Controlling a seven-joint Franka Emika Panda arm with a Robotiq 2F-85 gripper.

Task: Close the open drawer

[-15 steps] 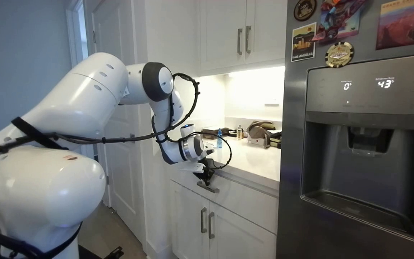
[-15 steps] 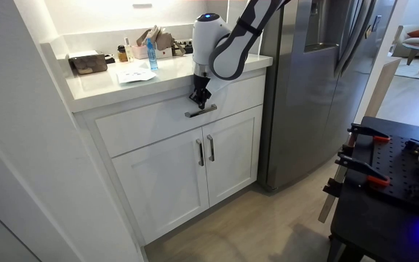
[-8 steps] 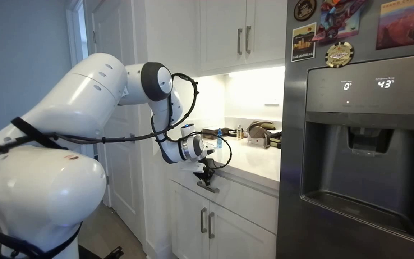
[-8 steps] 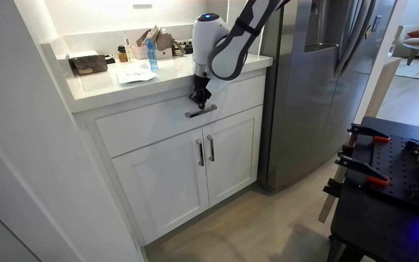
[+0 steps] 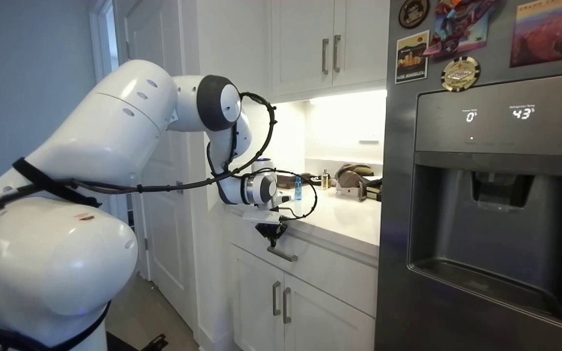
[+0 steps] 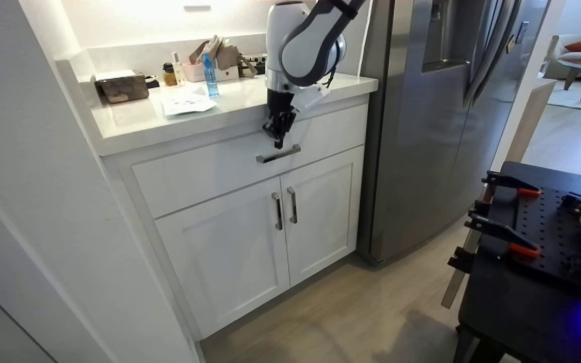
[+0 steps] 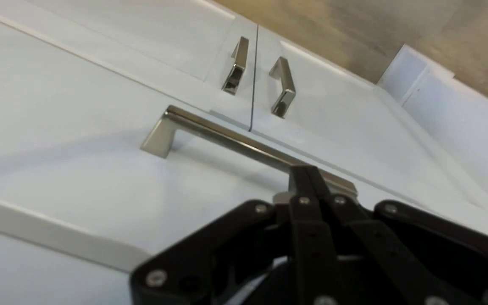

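The drawer has a wide flat white front [image 5: 332, 273] and shows in both exterior views [image 6: 205, 169]. It sits flush in the cabinet under the counter, and its inner sides do not show. Its silver bar handle [image 6: 279, 154] also shows in the wrist view [image 7: 235, 142]. My black gripper [image 5: 273, 243] points down in front of the drawer front, just above the handle in an exterior view [image 6: 278, 145]. In the wrist view, the fingertips [image 7: 305, 169] meet, with nothing between them, and overlap the handle's right part. Whether they touch the handle or drawer cannot be told.
The white countertop [image 6: 240, 108] overhangs the drawer. On it are a blue bottle [image 6: 210, 75], papers [image 6: 187, 103], a brown pouch [image 6: 123, 88] and small bags. Two cabinet doors [image 6: 230, 262] with vertical handles are below. A steel refrigerator [image 6: 411, 176] stands beside the cabinet.
In the last half second my arm has risen and the wrist has turned more upright. The fingertips have lifted slightly off the handle area. The drawer has not visibly moved.
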